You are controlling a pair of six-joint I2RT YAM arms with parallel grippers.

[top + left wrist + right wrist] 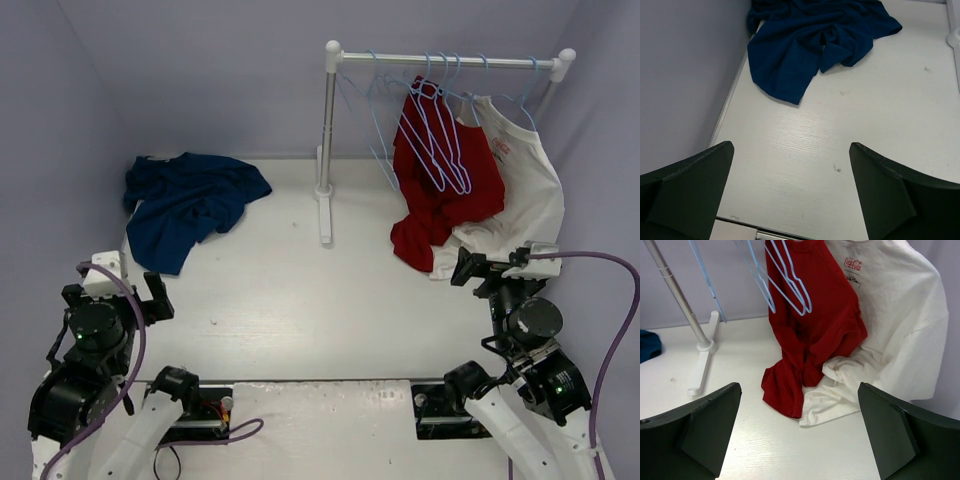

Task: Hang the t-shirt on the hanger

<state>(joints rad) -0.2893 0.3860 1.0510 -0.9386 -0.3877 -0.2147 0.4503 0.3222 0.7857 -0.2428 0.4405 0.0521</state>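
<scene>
Pale lilac walls (pixel 200 80) are closing in a white table (pixel 300 300), and a white rack (pixel 327 150) is standing at its far side, right of centre. The t-shirt (pixel 190 205) is lying crumpled on the table in the far left corner, against the wall and well apart from the rack. Light-blue hangers (pixel 437 150) are hanging from the rail, some of them bare. A red shirt (pixel 445 200) and a white shirt (pixel 525 190) are drooping beside them down to the table.

By the look of it, the task is not yet getting under way. No hanger is off the rail and the t-shirt is lying loose. Picking it up, opening it out and threading a hanger into the neck are all waiting to be done.

The left gripper (pixel 791 146) is hovering at the near left, facing the t-shirt, its fingers standing wide apart and neither holding nor touching anything. The right gripper (pixel 799 386) is pointing at the red and white shirts from the near right, its fingers likewise spread wide and gripping nothing.
</scene>
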